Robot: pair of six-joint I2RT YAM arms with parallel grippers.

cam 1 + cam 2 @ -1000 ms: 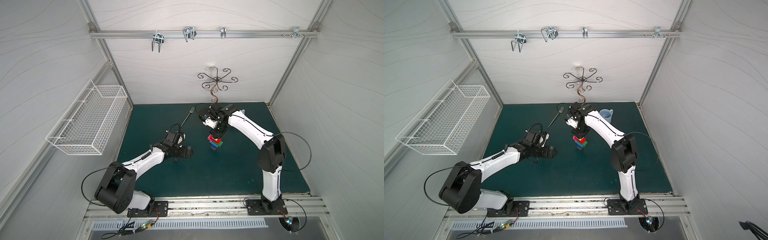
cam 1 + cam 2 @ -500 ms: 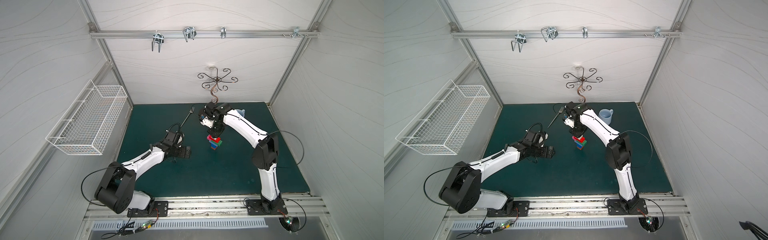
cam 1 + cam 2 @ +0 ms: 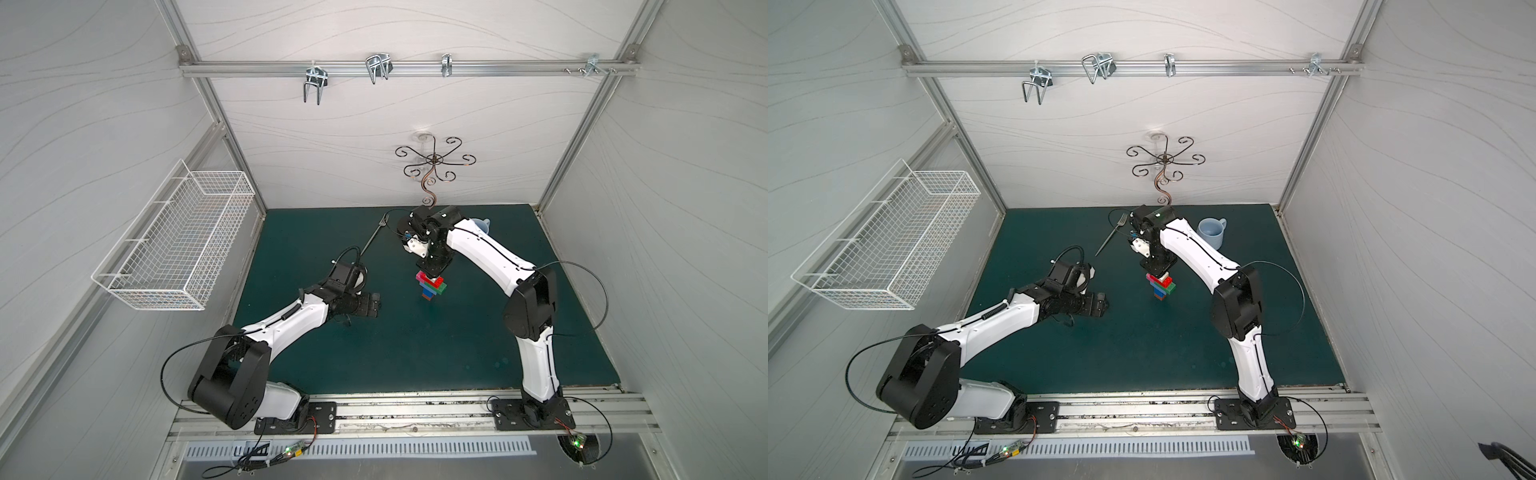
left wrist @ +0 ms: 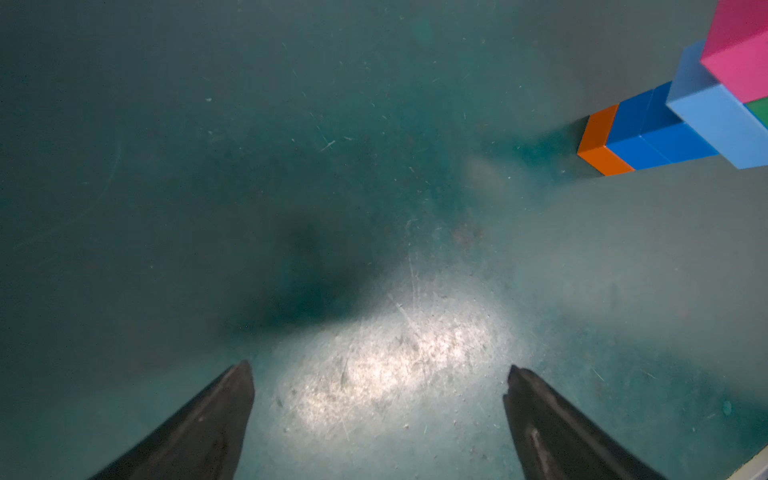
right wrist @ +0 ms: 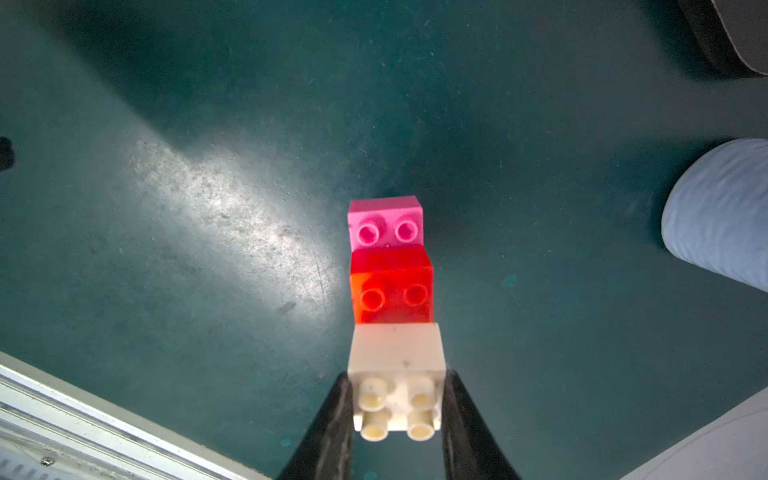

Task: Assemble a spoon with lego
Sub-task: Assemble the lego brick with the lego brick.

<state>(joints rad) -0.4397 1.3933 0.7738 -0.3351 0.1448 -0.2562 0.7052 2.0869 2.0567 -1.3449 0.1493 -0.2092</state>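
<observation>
Dark green tabletop mat (image 3: 415,353): an upright multicoloured lego-brick spoon (image 3: 432,286) stands near centre. Its topmost cream studded plastic brick (image 5: 395,353) is clamped by the right gripper (image 5: 399,376). Nearby the left gripper (image 4: 378,374) hovers, jaws wide apart, holding nothing.

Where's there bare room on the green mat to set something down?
Bare: the front stretch of the mat between the spoon and the base rail, and the strip by the right wall. Crowded: back middle, where fork, mug and right gripper cluster.
</observation>
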